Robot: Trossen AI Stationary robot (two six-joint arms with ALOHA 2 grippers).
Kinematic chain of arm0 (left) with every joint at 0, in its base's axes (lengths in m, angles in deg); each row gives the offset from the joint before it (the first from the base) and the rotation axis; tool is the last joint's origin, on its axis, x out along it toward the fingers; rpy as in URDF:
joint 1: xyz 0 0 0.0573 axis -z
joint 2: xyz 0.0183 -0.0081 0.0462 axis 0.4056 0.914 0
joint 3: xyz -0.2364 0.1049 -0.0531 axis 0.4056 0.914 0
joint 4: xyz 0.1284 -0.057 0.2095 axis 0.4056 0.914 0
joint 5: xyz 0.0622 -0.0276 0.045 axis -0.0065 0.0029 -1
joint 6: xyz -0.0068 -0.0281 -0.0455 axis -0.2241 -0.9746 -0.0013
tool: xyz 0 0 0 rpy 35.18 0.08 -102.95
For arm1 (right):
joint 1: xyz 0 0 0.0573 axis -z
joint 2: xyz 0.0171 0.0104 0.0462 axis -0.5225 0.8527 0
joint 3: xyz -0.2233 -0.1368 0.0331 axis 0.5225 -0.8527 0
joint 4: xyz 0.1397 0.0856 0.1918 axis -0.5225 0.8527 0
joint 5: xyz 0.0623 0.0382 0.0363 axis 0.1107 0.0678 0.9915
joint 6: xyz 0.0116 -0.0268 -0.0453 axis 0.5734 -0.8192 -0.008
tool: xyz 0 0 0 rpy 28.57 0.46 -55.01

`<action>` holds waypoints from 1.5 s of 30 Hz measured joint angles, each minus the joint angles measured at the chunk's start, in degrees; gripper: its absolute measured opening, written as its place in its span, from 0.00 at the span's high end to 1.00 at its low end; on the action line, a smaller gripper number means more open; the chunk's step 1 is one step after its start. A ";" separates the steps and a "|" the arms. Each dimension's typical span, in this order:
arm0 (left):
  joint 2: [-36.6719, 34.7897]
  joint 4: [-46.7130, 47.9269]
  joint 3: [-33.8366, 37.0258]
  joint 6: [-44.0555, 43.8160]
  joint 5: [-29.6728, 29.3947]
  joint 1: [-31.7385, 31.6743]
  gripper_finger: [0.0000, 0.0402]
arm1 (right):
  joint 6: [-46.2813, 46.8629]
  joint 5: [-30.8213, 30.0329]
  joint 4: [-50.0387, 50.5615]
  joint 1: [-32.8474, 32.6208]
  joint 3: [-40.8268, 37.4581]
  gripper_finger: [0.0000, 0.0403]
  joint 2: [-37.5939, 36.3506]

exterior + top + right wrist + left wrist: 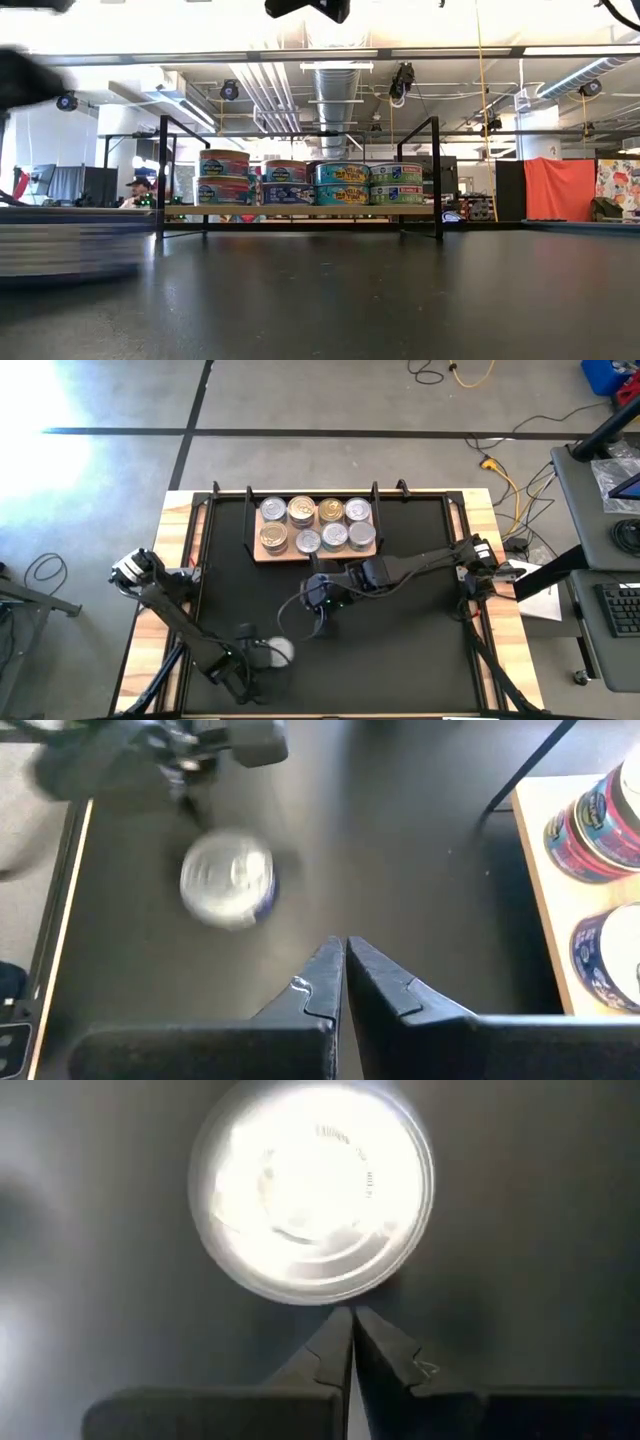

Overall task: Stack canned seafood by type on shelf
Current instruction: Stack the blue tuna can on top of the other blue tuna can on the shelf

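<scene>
High view gives me the black bench (400,660) with the shelf (264,554) at its far middle, carrying the canned seafood (317,525) in two rows of stacked tins, silver and gold lids up. My right end effector (322,628) hangs near the bench's centre, fingers pressed together and holding nothing. My left end effector (247,652) sits at the near edge — closed and empty too — just beside one loose silver-lidded tin (278,650) on the bench.
</scene>
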 joint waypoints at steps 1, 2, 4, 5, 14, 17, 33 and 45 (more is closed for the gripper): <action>0.13 -0.36 -1.49 1.24 -3.11 -0.59 1.00 | 0.12 -0.19 0.04 -0.17 -0.09 0.97 0.00; 0.33 0.16 -3.07 2.11 -5.92 -1.44 1.00 | 0.22 -0.18 0.05 -0.21 -0.16 0.97 0.00; 0.62 1.50 -6.19 2.94 -10.35 -3.31 1.00 | 1.59 -0.22 0.05 -0.40 -0.34 0.97 0.00; 0.62 2.83 -7.69 3.04 -12.09 -4.10 1.00 | 2.41 -0.22 0.01 -0.45 -0.56 0.97 0.00; 0.22 22.16 -12.33 0.74 -17.11 -4.76 1.00 | 8.71 -0.11 4.21 -4.41 -8.46 0.97 -0.02; -0.01 21.70 -9.43 -0.02 -15.46 -4.79 1.00 | 12.77 0.80 3.46 -6.78 -12.82 0.97 -0.01; 3.09 -14.56 5.05 7.70 -12.70 -14.22 1.00 | 32.55 0.70 -36.94 -12.97 -37.69 0.97 -0.02; 4.97 -22.47 5.06 20.35 -9.45 -15.97 1.00 | 36.19 -0.18 -42.73 -12.88 -43.11 0.97 -0.02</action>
